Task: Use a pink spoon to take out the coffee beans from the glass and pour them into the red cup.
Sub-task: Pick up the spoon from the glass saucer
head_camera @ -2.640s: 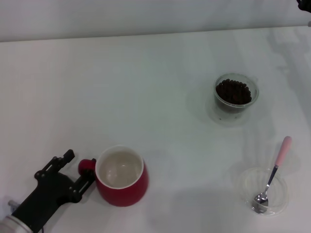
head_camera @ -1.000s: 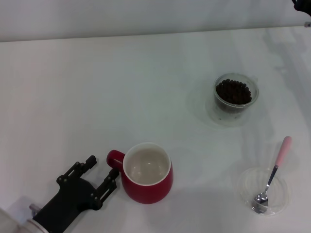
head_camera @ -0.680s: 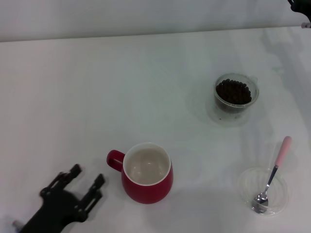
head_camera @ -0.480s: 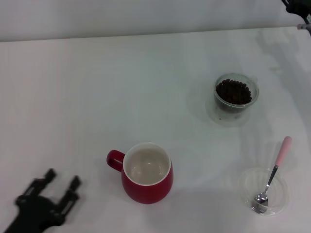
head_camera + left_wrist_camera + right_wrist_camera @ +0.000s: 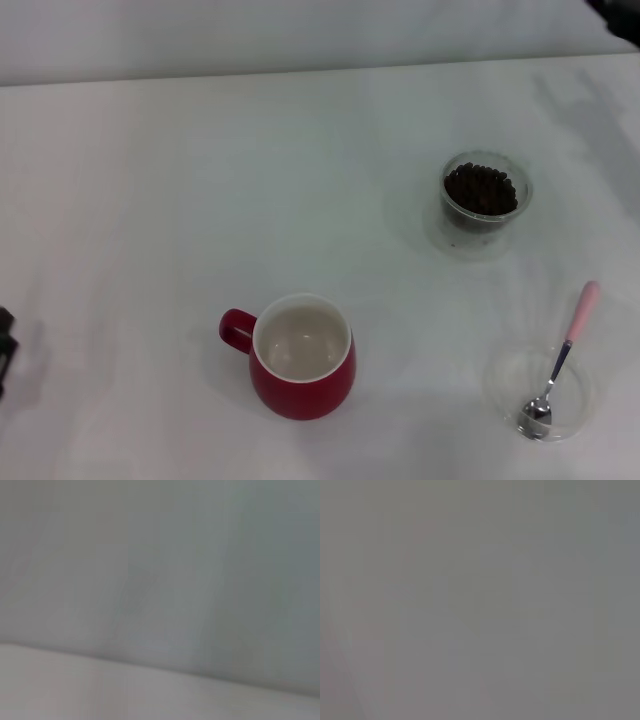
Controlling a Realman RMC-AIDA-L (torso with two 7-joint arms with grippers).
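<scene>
The red cup (image 5: 302,357) stands upright at the front middle of the white table, cream inside showing, loop handle to its left. The glass (image 5: 486,197) stands to the right and farther back, holding a heap of coffee beans (image 5: 481,188). The pink spoon (image 5: 562,358) lies at the front right, its metal bowl in a flat clear dish (image 5: 512,380) and its pink handle pointing away over the rim. Only a dark sliver of my left gripper (image 5: 4,348) shows at the left edge, far from the cup. A dark bit of my right gripper (image 5: 618,10) shows at the top right corner. Both wrist views show only blurred grey.
The white table (image 5: 200,180) ends at a back edge along the top of the head view. Nothing else stands on it besides the cup, the glass and the dish.
My left gripper moved the red cup to the right, let go of its handle, and drew back to the left edge. The right gripper has shifted slightly at the top right corner.
</scene>
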